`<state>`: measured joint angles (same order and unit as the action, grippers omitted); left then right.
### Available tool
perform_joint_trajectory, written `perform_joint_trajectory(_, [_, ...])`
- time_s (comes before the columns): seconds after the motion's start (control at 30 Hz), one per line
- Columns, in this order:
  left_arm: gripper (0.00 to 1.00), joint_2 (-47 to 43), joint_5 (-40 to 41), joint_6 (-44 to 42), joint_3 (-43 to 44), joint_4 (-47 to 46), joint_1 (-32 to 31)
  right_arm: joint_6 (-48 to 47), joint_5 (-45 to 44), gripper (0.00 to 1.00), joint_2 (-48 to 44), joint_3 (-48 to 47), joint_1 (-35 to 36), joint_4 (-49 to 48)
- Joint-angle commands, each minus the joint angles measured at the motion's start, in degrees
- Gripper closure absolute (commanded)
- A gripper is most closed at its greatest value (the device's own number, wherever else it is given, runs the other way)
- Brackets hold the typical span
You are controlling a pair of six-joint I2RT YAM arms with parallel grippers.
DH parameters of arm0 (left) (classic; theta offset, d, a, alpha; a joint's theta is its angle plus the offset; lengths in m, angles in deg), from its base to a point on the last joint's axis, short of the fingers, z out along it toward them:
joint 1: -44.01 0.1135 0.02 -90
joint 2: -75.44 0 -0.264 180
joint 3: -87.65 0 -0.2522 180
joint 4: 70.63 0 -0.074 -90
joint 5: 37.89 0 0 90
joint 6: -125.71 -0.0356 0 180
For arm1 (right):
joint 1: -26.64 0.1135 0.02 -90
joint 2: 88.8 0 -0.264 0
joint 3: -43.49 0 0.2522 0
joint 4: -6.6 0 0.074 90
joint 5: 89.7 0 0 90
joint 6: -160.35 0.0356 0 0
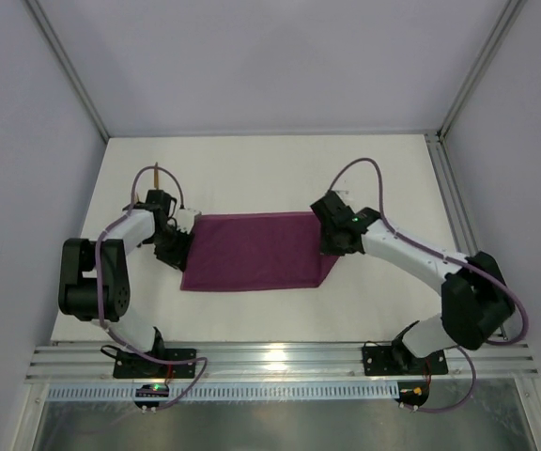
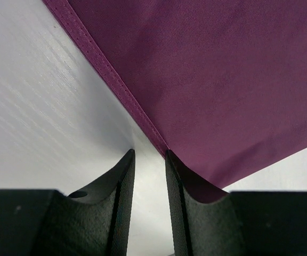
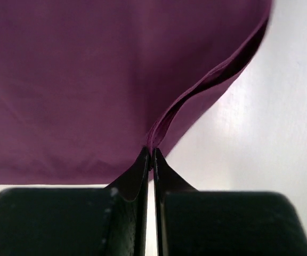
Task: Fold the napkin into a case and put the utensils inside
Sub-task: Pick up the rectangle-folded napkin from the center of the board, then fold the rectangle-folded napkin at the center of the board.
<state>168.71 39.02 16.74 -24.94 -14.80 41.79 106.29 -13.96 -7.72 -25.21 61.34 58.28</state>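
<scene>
The magenta-purple napkin [image 1: 256, 250] lies on the white table as a wide flat rectangle, its lower right corner slanted. My right gripper [image 1: 331, 246] is shut on the napkin's right edge, and the hem rises into the closed fingertips in the right wrist view [image 3: 151, 152]. My left gripper [image 1: 180, 242] is at the napkin's left edge. Its jaws stand a little apart with bare table between them [image 2: 150, 154], and the napkin [image 2: 217, 80] hem runs just past the right fingertip. One thin gold utensil [image 1: 157, 173] lies behind the left arm. The other utensil is only partly in view beside the arm.
White walls and metal frame posts close in the table on three sides. A metal rail [image 1: 280, 359] runs along the near edge where both arm bases are bolted. Purple cables loop over each arm.
</scene>
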Motion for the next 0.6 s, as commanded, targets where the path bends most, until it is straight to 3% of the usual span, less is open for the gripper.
perform_joint_trajectory(0.0, [0.69, 1.2, -1.5, 0.9, 0.8, -0.6, 0.2, -4.4, -3.4, 0.96, 11.0, -11.8, 8.0, 1.1])
perform_joint_trajectory(0.33, [0.72, 4.8, -2.9, 0.7, 1.5, -0.2, 2.0, -16.8, 6.4, 0.96, 40.5, -50.1, 24.2, -1.1])
perform_joint_trajectory(0.57, [0.72, 5.6, -4.1, 0.5, 2.1, 0.2, 4.1, -19.3, 13.4, 0.96, 45.3, -52.8, 28.8, -7.5])
